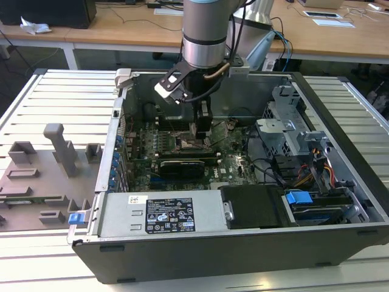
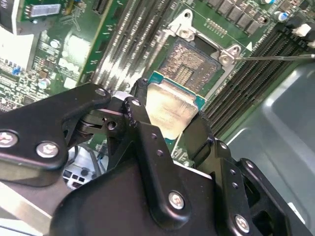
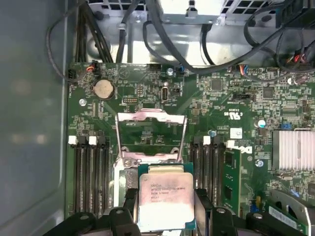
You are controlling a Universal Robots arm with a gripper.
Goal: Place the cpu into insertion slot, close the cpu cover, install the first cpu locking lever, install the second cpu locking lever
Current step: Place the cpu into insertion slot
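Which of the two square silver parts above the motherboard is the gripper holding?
The cpu, a solid pale plate with a green edge, clamped in the gripper. The cpu cover is a windowed frame, swung open and untouched.

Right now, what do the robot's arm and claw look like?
The arm is a fat round tube, silver-grey with a black ring. The gripper is black, with chunky jointed fingers dotted with shiny silver screws.

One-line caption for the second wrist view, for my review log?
Gripper clamps the cpu by two opposite edges, close to the uncovered insertion slot.
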